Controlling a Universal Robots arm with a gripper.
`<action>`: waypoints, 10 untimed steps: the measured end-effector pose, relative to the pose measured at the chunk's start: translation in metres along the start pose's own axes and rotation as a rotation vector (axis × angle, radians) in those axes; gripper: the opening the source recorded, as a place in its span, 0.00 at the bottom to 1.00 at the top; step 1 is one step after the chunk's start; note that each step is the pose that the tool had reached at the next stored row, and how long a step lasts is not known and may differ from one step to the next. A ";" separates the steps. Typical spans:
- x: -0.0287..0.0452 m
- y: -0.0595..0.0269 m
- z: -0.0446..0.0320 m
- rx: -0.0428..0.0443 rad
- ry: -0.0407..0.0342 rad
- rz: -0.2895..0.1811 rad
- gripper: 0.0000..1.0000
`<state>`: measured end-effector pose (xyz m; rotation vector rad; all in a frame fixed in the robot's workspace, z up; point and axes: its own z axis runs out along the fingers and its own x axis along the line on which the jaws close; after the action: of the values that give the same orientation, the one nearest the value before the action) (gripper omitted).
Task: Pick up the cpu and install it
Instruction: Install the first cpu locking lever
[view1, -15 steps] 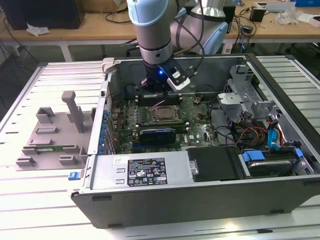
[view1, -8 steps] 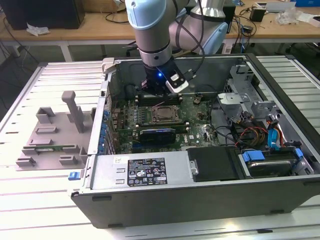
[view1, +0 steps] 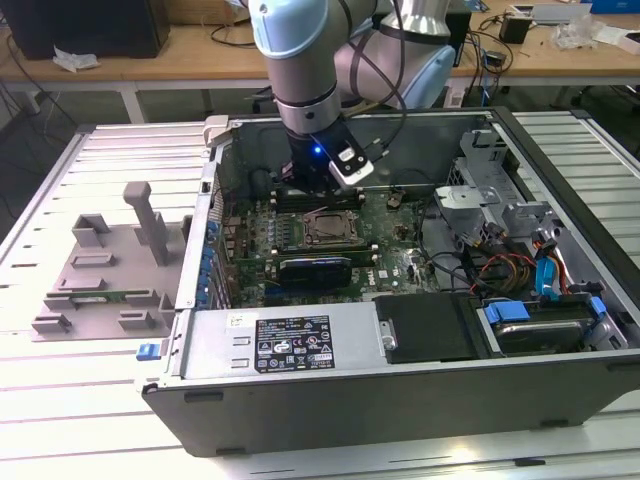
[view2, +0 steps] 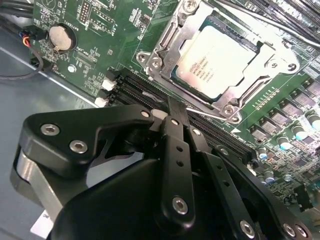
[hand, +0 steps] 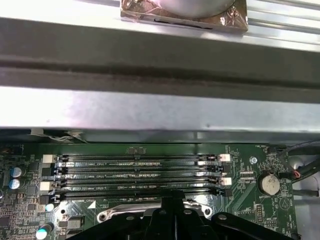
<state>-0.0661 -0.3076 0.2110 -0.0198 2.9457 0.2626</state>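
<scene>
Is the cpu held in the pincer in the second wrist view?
No, the cpu lies flat inside the socket frame on the motherboard, apart from the pincer, which holds nothing.

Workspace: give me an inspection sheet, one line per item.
Surface: ribbed metal table, carrying an open computer case.
Job's things: cpu lies in the motherboard socket, silver top showing.
Clutter: grey plastic fixture on the table at the exterior view's left of the case.
Gripper: gripper shut, holding nothing, over the memory slots beside the socket.
Cables: bundles by the drive bays; more on the far bench.
Surroundings: wooden bench behind.
</scene>
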 end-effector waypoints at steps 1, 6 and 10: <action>0.0003 0.0003 0.0004 0.0031 -0.0007 0.000 0.11; 0.0009 0.0018 0.0020 0.0107 -0.0070 0.026 0.11; 0.0012 0.0044 0.0031 0.0151 -0.0112 0.049 0.11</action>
<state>-0.0669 -0.3027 0.2086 0.0557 2.9398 0.2465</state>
